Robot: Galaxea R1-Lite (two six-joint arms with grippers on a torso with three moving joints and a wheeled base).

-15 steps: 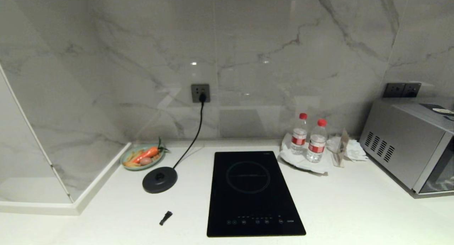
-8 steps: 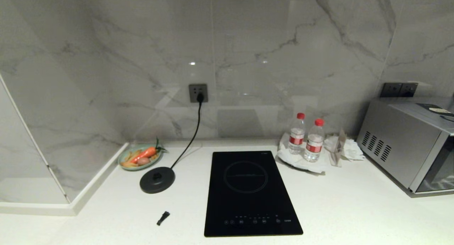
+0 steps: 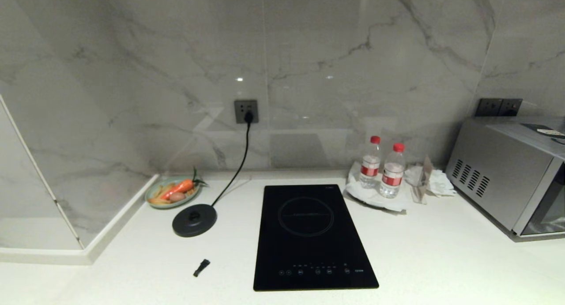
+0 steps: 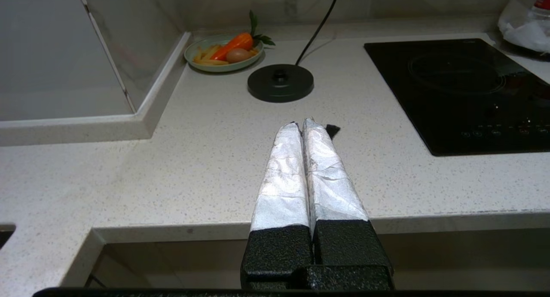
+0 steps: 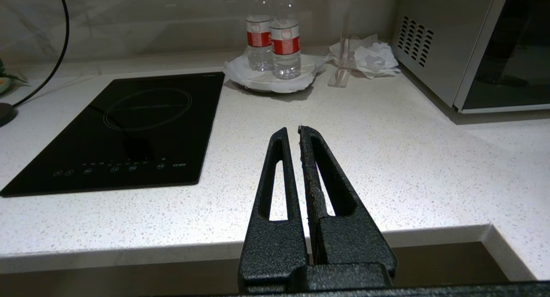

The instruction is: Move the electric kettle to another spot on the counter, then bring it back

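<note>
Counter [image 3: 441, 252], white speckled stone: holds a black induction hob [image 3: 311, 236] at centre frame, a round black kettle base [image 3: 194, 220] left of it with its cord [image 3: 238, 163] running up to a wall socket [image 3: 246, 111], a green plate of vegetables [image 3: 171, 192] in the left rear corner, two water bottles [image 3: 384, 168] on white paper right of centre, a microwave [image 3: 507, 172] at far right, and a small black piece [image 3: 201, 267] at lower left. Electric kettle: absent from all three views; the base stands bare, so the kettle's place cannot be told. Handling, as a judgement: a rigid jug, heavier if filled and then prone to slop; the smooth body would slip, so the loop handle is the place to take hold, lifting straight up. Left gripper [image 4: 303, 124]: foil-wrapped fingers pressed together, holding nothing, short of the counter's front edge. Right gripper [image 5: 292, 131]: black fingers closed, empty, likewise parked. View notes: the head view alone shows the socket and whole layout but neither gripper; the left wrist view shows the base and plate closer; the right wrist view shows the bottles, crumpled paper [image 5: 365, 56] and microwave door.
</note>
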